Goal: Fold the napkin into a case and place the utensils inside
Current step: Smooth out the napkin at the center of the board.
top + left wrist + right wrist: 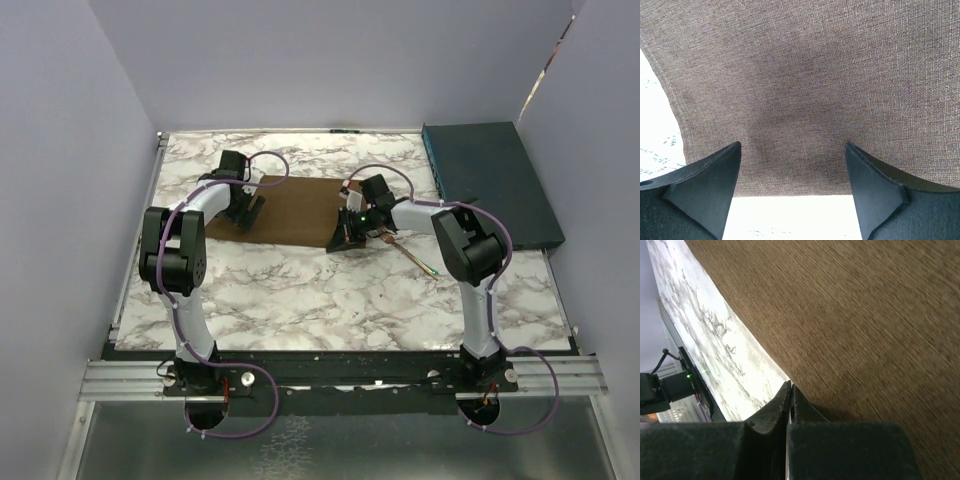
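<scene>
Napkin (295, 210): lying flat and unfolded on desk (330, 300); no case showing yet.
Left claw (792, 147): standing spread over one edge.
Right claw (790, 390): pressing together at the opposite edge, catch unclear.
Fork (420, 262): lying outside, just beside the napkin.

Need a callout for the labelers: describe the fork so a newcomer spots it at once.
Start at the white marble-patterned table; right of the flat brown woven cloth napkin and nearer than the dark teal rectangular box lies the thin copper-coloured metal fork, diagonal. It is the only slim metallic thing there, with a greenish handle tip.
</scene>
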You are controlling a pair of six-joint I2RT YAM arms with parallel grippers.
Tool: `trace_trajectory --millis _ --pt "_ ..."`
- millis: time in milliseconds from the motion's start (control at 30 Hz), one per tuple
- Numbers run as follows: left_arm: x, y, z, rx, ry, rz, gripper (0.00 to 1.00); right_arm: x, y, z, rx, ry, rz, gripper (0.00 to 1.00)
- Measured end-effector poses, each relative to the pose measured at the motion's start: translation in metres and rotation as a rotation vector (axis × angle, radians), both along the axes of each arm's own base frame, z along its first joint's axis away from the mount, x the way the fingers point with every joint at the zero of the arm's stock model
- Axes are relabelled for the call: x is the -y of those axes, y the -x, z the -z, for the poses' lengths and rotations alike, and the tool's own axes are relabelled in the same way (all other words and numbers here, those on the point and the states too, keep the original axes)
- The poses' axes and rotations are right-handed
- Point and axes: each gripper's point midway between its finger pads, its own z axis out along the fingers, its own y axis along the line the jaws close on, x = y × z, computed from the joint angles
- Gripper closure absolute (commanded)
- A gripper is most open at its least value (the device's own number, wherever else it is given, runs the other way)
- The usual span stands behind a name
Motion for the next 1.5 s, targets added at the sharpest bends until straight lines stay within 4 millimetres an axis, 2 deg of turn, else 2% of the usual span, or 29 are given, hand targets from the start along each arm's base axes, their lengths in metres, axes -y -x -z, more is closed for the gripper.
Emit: trace_trajectory --millis 167,333,433,567,633,733,867,1000,1367,1500 --pt "-0.003 -0.004 -0.001 0.026 -0.016 -0.008 0.15 0.012 0.010 -0.001 -0.037 -0.025 0.008 0.97" --pt "-0.004 -0.007 -0.002 0.036 -0.022 -0.012 0.14 0.016 0.014 -0.017 -0.026 -0.035 0.014 0.94" --pt "-0.004 -0.007 -0.002 0.038 -0.023 -0.012 0.14 0.006 -0.001 -0.041 0.017 -0.072 0.014 0.95" --pt "-0.004 -0.007 -0.002 0.039 -0.020 -0.016 0.13 -0.021 -0.030 -0.076 0.097 -0.137 0.002 0.99" --pt "-0.004 -0.007 -0.002 0.039 -0.020 -0.019 0.13 -0.037 -0.044 -0.084 0.122 -0.163 -0.010 0.99" --pt "-0.004 -0.007 -0.002 0.040 -0.019 -0.023 0.13 -0.052 -0.053 -0.073 0.105 -0.180 -0.018 0.99" --pt "-0.004 -0.007 -0.002 0.040 -0.019 -0.026 0.13 -0.055 -0.043 -0.032 0.009 -0.144 -0.020 0.99" --pt "-0.003 -0.007 -0.002 0.041 -0.021 -0.026 0.12 -0.049 -0.031 -0.007 -0.063 -0.104 -0.017 0.99" --pt "-0.005 -0.008 -0.005 0.046 -0.032 -0.039 0.07 -0.047 -0.026 0.000 -0.070 -0.136 -0.029 0.99" --pt "0.005 -0.008 -0.011 0.035 0.005 -0.050 0.06 -0.047 -0.025 -0.001 -0.065 -0.148 -0.035 0.99"
